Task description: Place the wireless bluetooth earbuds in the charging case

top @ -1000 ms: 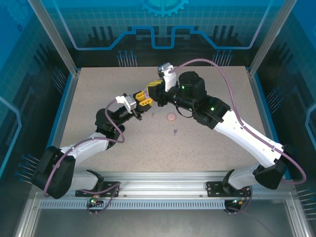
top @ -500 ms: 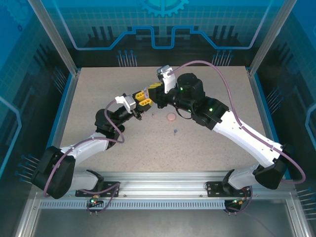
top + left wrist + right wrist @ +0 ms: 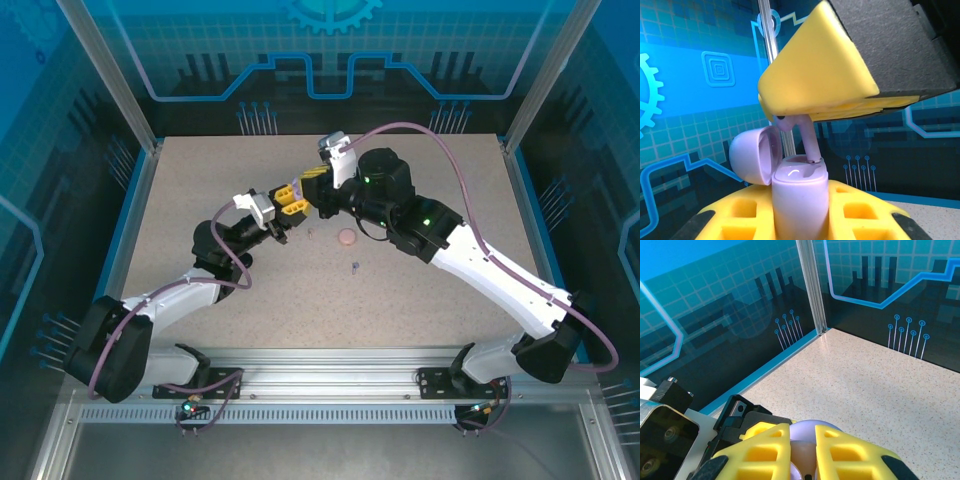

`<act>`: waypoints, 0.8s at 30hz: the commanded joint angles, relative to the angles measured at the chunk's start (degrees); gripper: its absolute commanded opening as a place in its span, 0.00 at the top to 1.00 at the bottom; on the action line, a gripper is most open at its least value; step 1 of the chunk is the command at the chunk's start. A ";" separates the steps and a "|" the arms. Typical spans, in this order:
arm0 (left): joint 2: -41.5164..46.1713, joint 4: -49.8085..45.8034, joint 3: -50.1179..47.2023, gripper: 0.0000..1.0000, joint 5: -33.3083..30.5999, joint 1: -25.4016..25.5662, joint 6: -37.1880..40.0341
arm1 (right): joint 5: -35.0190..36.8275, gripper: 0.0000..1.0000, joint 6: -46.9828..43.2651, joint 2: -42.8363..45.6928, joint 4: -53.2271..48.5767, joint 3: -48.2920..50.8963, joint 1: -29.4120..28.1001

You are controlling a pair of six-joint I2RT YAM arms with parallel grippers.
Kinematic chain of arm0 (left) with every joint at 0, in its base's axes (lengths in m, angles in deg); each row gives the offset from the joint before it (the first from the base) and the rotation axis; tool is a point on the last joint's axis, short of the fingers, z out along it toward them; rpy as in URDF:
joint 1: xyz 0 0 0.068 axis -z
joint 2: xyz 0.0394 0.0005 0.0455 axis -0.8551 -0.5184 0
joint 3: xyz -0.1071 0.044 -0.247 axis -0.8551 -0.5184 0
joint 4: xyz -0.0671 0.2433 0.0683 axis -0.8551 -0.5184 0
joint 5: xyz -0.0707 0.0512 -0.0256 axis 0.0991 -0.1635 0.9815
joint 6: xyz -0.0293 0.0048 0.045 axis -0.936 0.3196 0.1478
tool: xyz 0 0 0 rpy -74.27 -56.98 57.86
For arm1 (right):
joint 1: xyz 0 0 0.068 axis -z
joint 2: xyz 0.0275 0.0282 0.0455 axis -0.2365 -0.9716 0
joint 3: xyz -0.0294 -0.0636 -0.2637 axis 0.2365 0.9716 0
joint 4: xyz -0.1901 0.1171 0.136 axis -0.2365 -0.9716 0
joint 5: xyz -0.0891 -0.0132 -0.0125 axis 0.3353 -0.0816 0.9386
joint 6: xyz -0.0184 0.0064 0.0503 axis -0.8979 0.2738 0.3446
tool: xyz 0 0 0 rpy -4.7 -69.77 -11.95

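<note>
Left wrist — left tool [image 3: 800, 222] clamps open purple case [image 3: 800, 192]; right tool [image 3: 802, 447] pinches earbud [image 3: 809, 140] — stem in socket.

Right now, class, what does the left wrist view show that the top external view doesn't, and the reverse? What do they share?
Left wrist view: the purple case, lid open, with a purple earbud going stem-first into it. Top external view: a pink round case and a loose earbud on the table. Both: the left gripper and right gripper meeting tip to tip.
</note>
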 commanded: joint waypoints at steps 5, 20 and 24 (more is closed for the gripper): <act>0.79 2.34 2.41 1.00 1.41 0.40 -0.89 | -1.19 0.87 -0.67 -0.80 0.57 -0.17 -0.92; 0.39 2.96 2.54 1.00 1.40 0.40 -0.90 | -0.02 0.88 -1.88 0.73 -0.97 1.06 -1.34; 0.95 2.76 2.54 1.00 1.38 0.36 -0.74 | 1.39 0.90 -3.09 1.06 -1.92 2.38 -1.44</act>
